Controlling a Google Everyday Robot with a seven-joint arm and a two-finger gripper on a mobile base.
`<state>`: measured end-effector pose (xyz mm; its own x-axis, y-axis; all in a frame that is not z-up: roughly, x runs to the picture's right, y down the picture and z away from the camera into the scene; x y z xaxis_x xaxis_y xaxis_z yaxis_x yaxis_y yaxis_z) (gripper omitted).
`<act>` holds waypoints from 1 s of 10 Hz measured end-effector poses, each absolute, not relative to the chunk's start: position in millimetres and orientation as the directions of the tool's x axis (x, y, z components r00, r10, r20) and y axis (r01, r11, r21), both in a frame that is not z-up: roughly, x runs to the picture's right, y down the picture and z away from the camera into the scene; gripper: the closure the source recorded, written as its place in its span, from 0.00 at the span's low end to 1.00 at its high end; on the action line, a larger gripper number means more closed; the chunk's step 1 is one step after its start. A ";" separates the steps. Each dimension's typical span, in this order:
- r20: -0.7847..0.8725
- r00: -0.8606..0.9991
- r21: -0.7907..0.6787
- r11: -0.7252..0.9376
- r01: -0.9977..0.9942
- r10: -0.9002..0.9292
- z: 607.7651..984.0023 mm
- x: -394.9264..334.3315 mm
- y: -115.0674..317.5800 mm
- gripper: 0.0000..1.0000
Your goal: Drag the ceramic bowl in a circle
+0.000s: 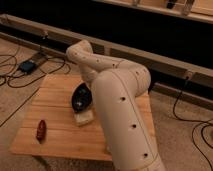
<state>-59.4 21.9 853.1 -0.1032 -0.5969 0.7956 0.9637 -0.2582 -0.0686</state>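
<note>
Currently the white arm (120, 100) is bending low over the wooden worktop (55, 102) and covering its middle. The tool is sitting out of sight behind the arm, down at the right side of the ceramic bowl (80, 98). Its fingers are nearly closed, though whether they are pinching the bowl's rim cannot be told. The bowl is up above the worktop's centre, partly hidden by the arm. A pale block (84, 118) is lying just in front of it. A small red object (41, 130) is lying well apart, near the front left corner.
</note>
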 end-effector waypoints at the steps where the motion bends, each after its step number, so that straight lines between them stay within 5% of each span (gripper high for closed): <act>1: 0.804 -0.139 -0.025 -0.266 0.964 -0.578 838.3 -72.7 31.9 0.93; 5: 0.812 -0.256 0.133 -0.261 0.956 -0.524 803.2 -134.8 58.4 0.93; 10: 0.774 -0.375 0.274 -0.265 0.925 -0.510 809.6 -217.7 67.9 0.93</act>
<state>-217.7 67.9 809.6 -0.3755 -0.5101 0.7738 0.9245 -0.2649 0.2740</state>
